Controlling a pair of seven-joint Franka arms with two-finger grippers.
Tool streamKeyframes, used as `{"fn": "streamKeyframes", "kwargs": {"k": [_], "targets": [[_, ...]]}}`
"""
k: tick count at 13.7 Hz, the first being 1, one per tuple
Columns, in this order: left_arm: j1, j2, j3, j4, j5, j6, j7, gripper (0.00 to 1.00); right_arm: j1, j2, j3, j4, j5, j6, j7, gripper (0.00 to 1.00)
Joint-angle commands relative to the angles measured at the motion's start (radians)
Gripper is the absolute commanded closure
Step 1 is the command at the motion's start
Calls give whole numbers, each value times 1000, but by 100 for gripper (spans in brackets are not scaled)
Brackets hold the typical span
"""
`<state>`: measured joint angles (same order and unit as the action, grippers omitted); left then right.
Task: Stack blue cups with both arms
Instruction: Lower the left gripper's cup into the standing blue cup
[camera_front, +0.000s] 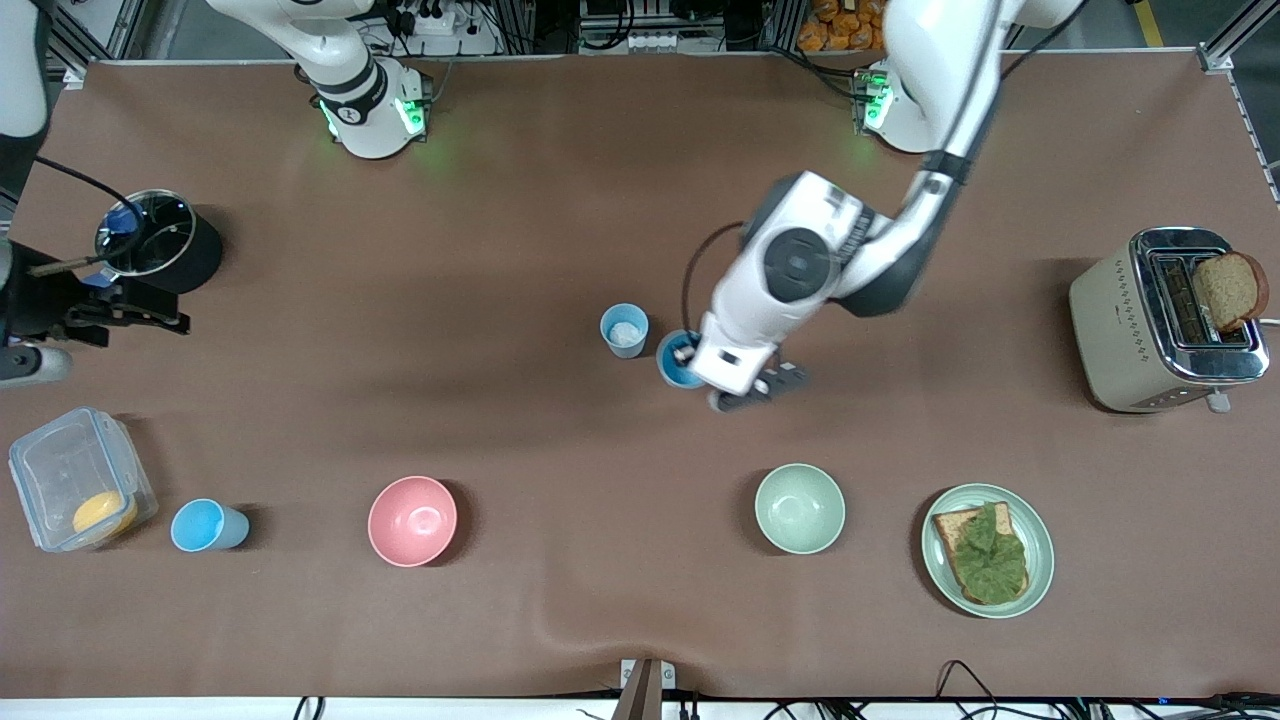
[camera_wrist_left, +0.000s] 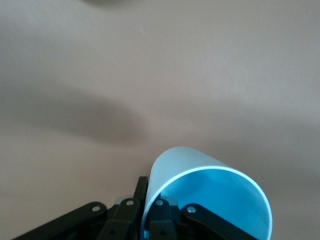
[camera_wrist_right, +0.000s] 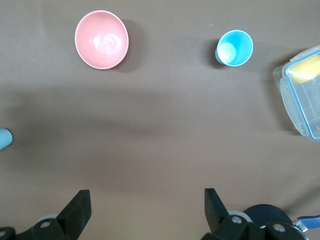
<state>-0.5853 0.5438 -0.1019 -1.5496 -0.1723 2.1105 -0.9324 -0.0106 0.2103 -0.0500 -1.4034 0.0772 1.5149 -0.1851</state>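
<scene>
A sky-blue cup (camera_front: 678, 362) hangs in my left gripper (camera_front: 690, 352), right beside the pale grey-blue cup (camera_front: 624, 330) that stands upright mid-table. In the left wrist view the gripper (camera_wrist_left: 150, 194) is shut on the rim of that cup (camera_wrist_left: 210, 200), one finger inside and one outside. Another sky-blue cup (camera_front: 205, 525) stands near the front edge toward the right arm's end, also seen in the right wrist view (camera_wrist_right: 234, 47). My right gripper (camera_front: 150, 312) hovers open and empty (camera_wrist_right: 147, 210) over the table next to the black pot.
A black pot with a glass lid (camera_front: 160, 245) and a clear lidded container (camera_front: 40, 470) sit at the right arm's end. Pink bowl (camera_front: 412, 520), pale green bowl (camera_front: 800, 508) and a sandwich plate (camera_front: 1042, 540) line the front. A toaster (camera_front: 1130, 330) stands at the left arm's end.
</scene>
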Motion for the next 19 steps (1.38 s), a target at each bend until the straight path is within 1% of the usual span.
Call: {"fn": "streamKeyframes", "kwargs": {"k": [1,3,4,6,7,9,13,19], "targets": [[-83,24,16,17,37,9,-75,98,-11,-101,27,-150,-42,55,-13,0],[-106,47,16,17,59,60,-124,98,-6,-195,32,-293,-45,154,-13,0],[-111,56,15,17,62,77,-138,98,1,-218,33,-322,-46,171,-7,0],[-129,65,15,16,73,79,-140,98,-3,-209,32,-310,-33,169,-2,0],[-136,68,13,16,71,79,-141,98,-3,-201,30,-283,-33,160,-4,0],[-162,76,14,16,73,80,-164,97,-3,-190,28,-237,-46,102,1,0],[-165,82,13,10,76,79,-196,97,-12,-181,25,-191,-54,88,2,0],[-175,77,13,6,76,69,-249,97,-12,-181,25,-192,-62,87,1,0]]}}
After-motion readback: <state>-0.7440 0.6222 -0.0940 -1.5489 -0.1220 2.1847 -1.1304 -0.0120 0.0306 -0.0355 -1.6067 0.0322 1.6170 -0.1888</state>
